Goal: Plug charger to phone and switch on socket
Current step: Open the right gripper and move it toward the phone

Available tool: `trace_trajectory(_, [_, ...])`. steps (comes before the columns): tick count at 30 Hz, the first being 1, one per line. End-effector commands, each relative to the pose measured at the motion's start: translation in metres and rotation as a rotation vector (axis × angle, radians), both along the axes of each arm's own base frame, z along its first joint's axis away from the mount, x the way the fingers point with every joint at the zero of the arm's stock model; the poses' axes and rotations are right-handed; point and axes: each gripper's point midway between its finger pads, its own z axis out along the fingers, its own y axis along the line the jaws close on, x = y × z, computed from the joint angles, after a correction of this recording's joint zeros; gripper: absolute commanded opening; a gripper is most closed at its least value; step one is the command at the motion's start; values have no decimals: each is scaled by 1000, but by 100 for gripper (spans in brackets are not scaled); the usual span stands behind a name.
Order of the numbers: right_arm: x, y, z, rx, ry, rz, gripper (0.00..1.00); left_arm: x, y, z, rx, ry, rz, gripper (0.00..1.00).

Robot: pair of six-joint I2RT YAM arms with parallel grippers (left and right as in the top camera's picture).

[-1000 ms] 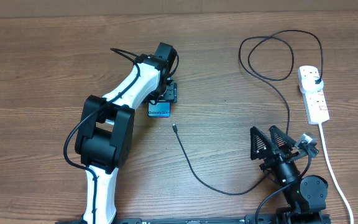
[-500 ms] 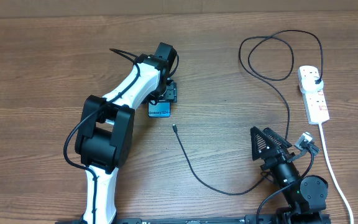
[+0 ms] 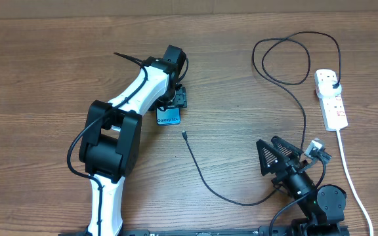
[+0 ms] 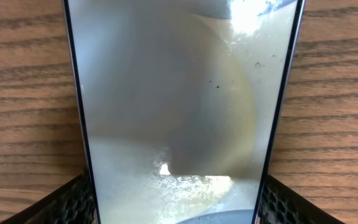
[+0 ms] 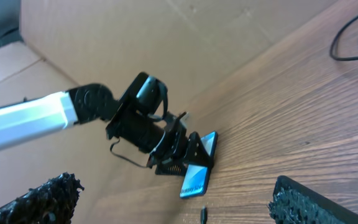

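The phone (image 3: 168, 117), screen lit blue with "Galaxy" text, rests on the wood table left of centre. My left gripper (image 3: 174, 102) is shut on the phone (image 4: 179, 112), one finger (image 4: 67, 202) against each long edge. The charger's metal-tipped connector (image 3: 184, 136) lies loose just below the phone, also in the right wrist view as the connector (image 5: 202, 214). The charger cable (image 3: 215, 190) curves right and loops up to its black plug (image 3: 333, 82) in the white socket (image 3: 333, 108). My right gripper (image 3: 274, 154) hangs open at the lower right, empty, facing the phone (image 5: 197, 168).
The socket's thick white cord (image 3: 350, 174) runs down the right side past my right arm. The charger cable forms a loop (image 3: 281, 59) at the back right. A cardboard wall (image 5: 166, 37) stands behind the table.
My right gripper has swung a little to the left and lower, turning toward the phone. The left arm and phone have not moved.
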Motion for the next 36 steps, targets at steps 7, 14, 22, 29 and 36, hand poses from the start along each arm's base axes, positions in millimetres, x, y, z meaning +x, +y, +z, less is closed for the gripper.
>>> trace_trajectory(7, [-7,13,-5,-77,-35,87,100,-65,7,-62,6,285,62,10])
trace_trajectory(14, [-3,14,-16,-130,4,97,100,-66,2,-60,-19,292,63,4])
trace_trajectory(22, [5,15,-7,-217,22,108,100,-58,-1,-51,-24,280,77,4])
trace_trajectory(29, [19,17,-17,-273,112,128,100,-49,-4,-39,-29,268,77,4])
trace_trajectory(36, [32,18,-9,-298,143,136,100,-44,-10,-32,-51,264,77,4])
